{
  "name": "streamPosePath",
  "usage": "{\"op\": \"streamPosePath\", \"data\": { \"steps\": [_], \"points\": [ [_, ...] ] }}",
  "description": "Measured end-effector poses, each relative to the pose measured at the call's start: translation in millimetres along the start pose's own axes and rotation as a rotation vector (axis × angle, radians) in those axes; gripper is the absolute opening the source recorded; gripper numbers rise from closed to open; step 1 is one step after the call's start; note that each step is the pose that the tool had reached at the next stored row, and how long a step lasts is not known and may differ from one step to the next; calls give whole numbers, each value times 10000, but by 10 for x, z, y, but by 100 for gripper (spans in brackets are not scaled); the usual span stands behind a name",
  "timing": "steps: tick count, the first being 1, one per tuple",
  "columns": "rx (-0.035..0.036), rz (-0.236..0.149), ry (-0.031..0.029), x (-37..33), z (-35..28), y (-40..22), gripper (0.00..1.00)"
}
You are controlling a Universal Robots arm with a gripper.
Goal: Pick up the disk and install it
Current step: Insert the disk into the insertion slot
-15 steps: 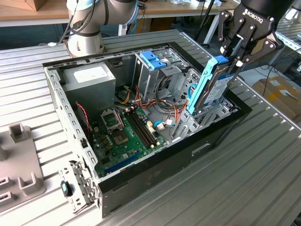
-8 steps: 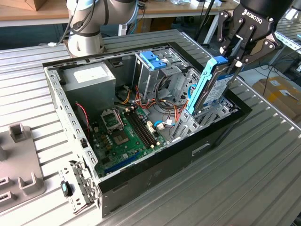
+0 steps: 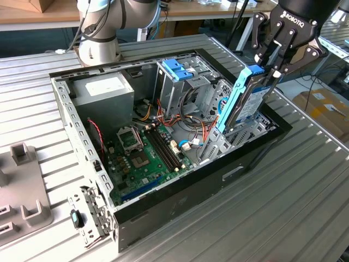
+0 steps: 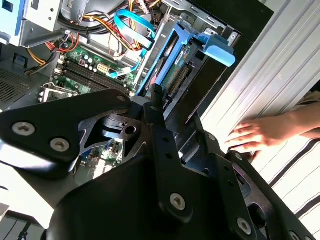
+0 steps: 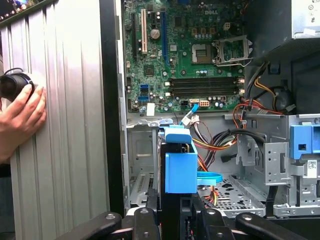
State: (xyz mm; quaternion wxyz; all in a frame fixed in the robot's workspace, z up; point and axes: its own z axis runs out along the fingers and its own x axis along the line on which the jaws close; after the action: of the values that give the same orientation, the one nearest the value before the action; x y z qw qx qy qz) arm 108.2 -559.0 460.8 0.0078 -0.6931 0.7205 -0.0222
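Note:
The disk (image 3: 246,103), a grey drive in light-blue carrier rails, stands steeply tilted over the open computer case (image 3: 65,103), at the corner on the exterior view's right. Its lower end dips into the metal bay (image 3: 240,136) there. My gripper (image 3: 268,71) is shut on the disk's upper end, one black finger on each side. In the second wrist view the disk (image 4: 172,70) points away from my gripper (image 4: 167,112) toward the case wall. In the first wrist view the blue carrier end (image 5: 180,162) sits just beyond my gripper (image 5: 172,212).
Inside the case are a green motherboard (image 3: 142,158), a power supply (image 3: 103,90), a drive cage with a blue latch (image 3: 177,68) and loose cables (image 3: 191,144). A person's hand (image 4: 260,132) holds a black object over the ribbed table beside the case. A grey fixture (image 3: 22,185) lies at the exterior view's left.

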Motion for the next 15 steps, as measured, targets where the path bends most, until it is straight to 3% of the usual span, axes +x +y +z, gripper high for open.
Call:
{"op": "streamPosePath", "data": {
  "steps": [8,15],
  "points": [
    [3,-140,-6,0,10,0,35],
    [3,-139,-6,-3,156,7,35]
  ]
}}
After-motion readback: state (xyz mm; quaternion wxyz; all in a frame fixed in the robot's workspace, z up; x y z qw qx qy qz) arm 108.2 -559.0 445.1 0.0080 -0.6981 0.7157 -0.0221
